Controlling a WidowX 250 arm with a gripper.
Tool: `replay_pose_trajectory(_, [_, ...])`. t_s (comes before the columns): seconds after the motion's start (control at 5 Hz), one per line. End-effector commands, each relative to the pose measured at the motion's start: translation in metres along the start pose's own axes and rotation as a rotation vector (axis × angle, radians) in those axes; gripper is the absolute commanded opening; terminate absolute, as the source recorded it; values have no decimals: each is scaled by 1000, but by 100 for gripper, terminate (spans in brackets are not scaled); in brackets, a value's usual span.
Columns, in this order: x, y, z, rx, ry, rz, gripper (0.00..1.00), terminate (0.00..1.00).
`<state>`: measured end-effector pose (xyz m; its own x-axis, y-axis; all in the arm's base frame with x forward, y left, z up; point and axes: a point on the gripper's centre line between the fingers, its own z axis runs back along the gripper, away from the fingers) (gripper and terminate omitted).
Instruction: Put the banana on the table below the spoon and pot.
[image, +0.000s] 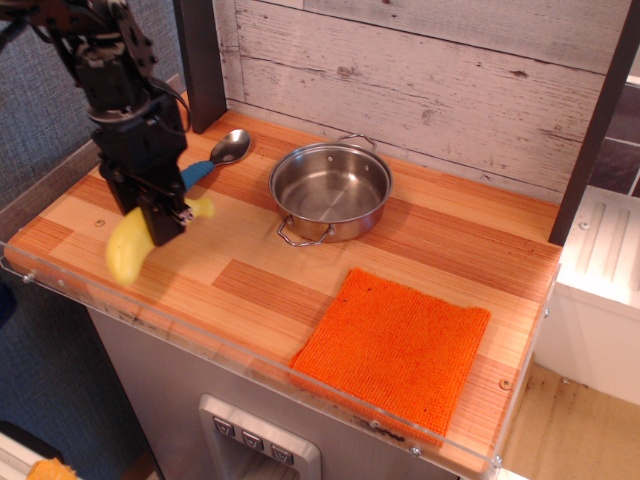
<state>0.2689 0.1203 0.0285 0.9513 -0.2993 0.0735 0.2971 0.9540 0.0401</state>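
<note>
Banana (128, 246) clamped in tool (166, 222), front-left of spoon (212, 160)

We see one black robot arm entering from the top-left corner and reaching down over the front-left part of the table (300, 290). Its upper links are bulky, w/ dark cables looped along them, approx. vertical at the wrist. The gripper (165, 222) points downward, tilted slightly toward the front edge. Its fingers are clamped on the banana (128, 246), gripping it around the upper half; the lower end hangs out to the left below the fingers, and a small yellow tip shows on the right side. We can't tell whether the held item touches the surface.
</note>
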Motion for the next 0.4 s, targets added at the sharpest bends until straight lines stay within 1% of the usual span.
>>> replay_pose_trajectory(0.0, [9, -1, 0, 11, -13, -13, 0, 0])
replay_pose_trajectory(0.2, [13, -6, -2, 18, -17, -32, 0, 0])
